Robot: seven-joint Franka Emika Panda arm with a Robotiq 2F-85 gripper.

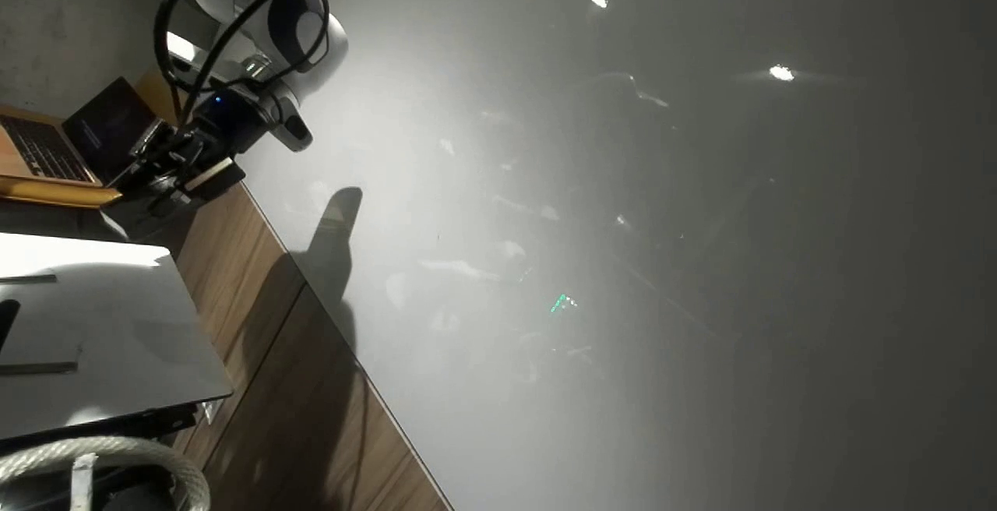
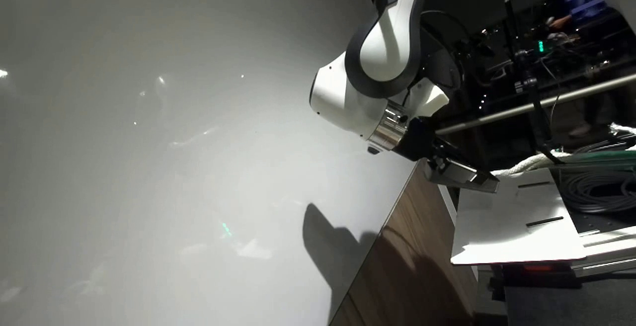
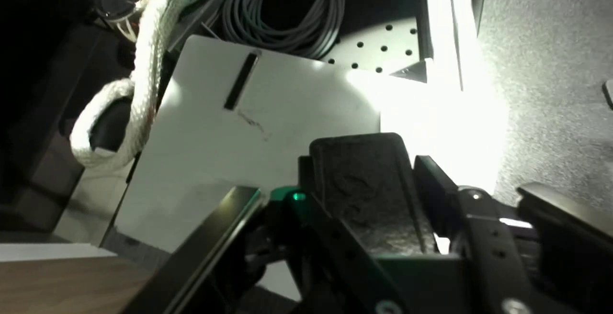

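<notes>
A dark, flat, rounded rectangular case (image 3: 359,165) with a leathery, wrinkled face stands between my finger pads in the wrist view. My gripper (image 3: 369,180) has one pad against each side of the case, and its lower end is hidden by the gripper body. In both exterior views, my gripper (image 1: 179,184) (image 2: 467,174) is in the air past the edge of the grey table (image 1: 545,417) (image 2: 174,276). The case is hard to tell from the dark fingers there. Beyond it in the wrist view is a white panel (image 3: 287,108) with slots.
The white panel also shows in both exterior views (image 1: 101,332) (image 2: 507,226). A white rope (image 3: 146,60) and a coiled grey cable (image 3: 287,31) lie around it. A brown wooden strip (image 1: 265,394) borders the table. An open laptop (image 1: 47,149) is near the gripper.
</notes>
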